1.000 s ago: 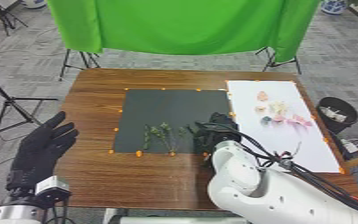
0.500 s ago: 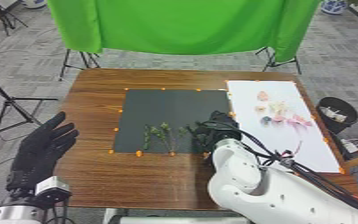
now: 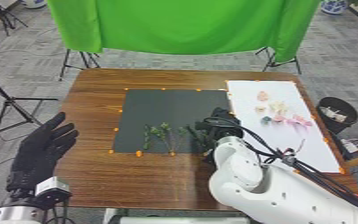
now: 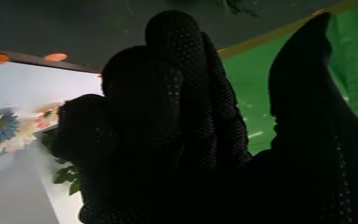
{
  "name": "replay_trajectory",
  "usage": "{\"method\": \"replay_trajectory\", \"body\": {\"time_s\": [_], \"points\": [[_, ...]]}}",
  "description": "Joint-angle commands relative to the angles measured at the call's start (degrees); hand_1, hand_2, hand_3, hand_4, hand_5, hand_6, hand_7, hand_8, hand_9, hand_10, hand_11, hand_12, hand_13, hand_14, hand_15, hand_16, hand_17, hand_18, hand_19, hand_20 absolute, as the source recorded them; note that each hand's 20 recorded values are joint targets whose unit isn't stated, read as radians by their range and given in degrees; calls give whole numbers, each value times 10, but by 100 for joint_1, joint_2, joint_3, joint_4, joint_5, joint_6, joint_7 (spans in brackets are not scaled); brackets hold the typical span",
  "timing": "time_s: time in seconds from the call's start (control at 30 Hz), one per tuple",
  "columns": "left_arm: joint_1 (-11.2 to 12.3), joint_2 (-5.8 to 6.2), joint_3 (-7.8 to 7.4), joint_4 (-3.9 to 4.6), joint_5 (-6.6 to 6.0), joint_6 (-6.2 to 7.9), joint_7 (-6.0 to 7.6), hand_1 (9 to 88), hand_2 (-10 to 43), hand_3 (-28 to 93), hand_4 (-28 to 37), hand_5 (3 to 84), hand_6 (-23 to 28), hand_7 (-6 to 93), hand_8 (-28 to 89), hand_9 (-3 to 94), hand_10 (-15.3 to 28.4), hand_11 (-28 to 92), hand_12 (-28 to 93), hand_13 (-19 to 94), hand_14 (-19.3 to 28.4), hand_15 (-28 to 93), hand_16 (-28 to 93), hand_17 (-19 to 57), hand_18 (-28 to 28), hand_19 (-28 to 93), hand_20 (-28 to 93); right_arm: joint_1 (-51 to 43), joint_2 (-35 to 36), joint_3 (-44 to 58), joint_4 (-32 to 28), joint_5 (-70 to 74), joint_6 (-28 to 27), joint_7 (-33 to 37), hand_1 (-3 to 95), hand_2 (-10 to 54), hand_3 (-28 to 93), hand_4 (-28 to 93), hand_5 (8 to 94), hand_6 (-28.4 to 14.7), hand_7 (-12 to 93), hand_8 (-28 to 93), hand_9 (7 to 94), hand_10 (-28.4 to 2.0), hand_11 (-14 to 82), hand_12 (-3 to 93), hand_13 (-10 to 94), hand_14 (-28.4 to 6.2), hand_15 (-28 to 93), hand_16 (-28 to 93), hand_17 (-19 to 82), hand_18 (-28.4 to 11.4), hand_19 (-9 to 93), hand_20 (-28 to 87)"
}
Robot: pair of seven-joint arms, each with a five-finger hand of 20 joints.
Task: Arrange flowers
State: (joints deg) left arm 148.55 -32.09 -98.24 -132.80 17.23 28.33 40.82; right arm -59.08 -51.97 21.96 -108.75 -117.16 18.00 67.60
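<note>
Flowers in pink, cream, peach and blue lie on the white sheet, right of centre in the head view. The right hand is left of them, over the dark mat's right edge, only slightly open, though its wrist view shows long, fairly straight fingers with the thumb well apart, holding nothing. Just left of that hand, green sprigs lie on the lower half of the dark mat; the hand and its arm hide part of that area. Black cables from the same arm cross the lower part of the white sheet. Orange dots mark the edges of mat and sheet. At lower left, the left hand is open, beside the brown table. Farther out are a black bin at right and a green cloth across the top.
</note>
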Motion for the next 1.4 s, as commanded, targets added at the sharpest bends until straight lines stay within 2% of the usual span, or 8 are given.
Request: {"method": "replay_trajectory", "body": {"time_s": [0.03,0.3,0.6,0.87,1.0,1.2,1.27,1.4], "points": [[103,57,-9,-37,-93,56,126,303,71,658,-207,387,102,97,-77,320,188,285,106,174,233,475,-113,-102,202,417,71,64,62,181,-101,203,88,-138,323,-12,721,-194,652,-88,182,-87,838,-163,345,189,852,-76,587,150,622,-146,932,99],[122,150,28,-34,-191,77,238,303,71,657,-206,387,102,97,-77,320,188,284,106,174,233,474,-112,-102,203,417,71,50,181,430,-259,489,46,-439,318,-8,723,-192,624,-93,190,-87,787,-182,334,181,812,-92,587,137,603,-136,932,-16],[96,119,58,-23,-160,53,227,304,70,656,-206,387,102,95,-76,318,188,283,107,174,233,474,-111,-102,203,417,72,-80,368,980,-444,1195,-313,-998,307,5,729,-195,582,-99,186,-88,692,-198,316,169,709,-133,601,109,526,-149,930,-175],[-42,88,154,2,-65,2,91,303,70,657,-207,387,102,95,-76,318,188,282,107,174,233,474,-111,-102,203,417,72,7,743,1295,-467,1430,-720,-1225,299,10,749,-197,535,-97,195,-97,586,-208,280,156,600,-163,600,89,416,-180,880,-202],[-46,147,174,-2,-114,29,170,302,70,657,-206,387,102,96,-76,318,188,282,107,174,233,475,-111,-102,203,417,72,119,942,1492,-342,1744,-990,-1395,304,8,757,-199,517,-94,197,-99,540,-208,240,148,585,-167,606,83,410,-182,886,-181],[-70,135,131,-13,-57,21,99,303,71,655,-206,387,102,95,-76,318,187,283,108,175,233,476,-111,-102,203,417,72,407,1239,1488,-45,1877,-1312,-1271,314,6,766,-202,478,-85,196,-103,479,-209,183,145,578,-161,633,82,432,-168,924,-171],[-72,61,84,-23,62,-19,-64,303,71,655,-206,387,102,96,-76,318,188,283,108,174,233,476,-111,-102,203,417,72,410,1344,1526,59,1864,-1470,-1166,317,5,766,-203,477,-85,195,-103,476,-210,178,147,584,-158,648,82,439,-165,929,-169],[-113,-39,99,-26,140,-28,-147,303,71,655,-206,387,102,95,-76,318,188,284,108,175,233,476,-111,-102,203,417,72,490,1483,1538,259,1875,-1721,-955,324,3,766,-203,478,-82,195,-101,472,-211,171,148,594,-153,673,78,453,-161,932,-137]]}}
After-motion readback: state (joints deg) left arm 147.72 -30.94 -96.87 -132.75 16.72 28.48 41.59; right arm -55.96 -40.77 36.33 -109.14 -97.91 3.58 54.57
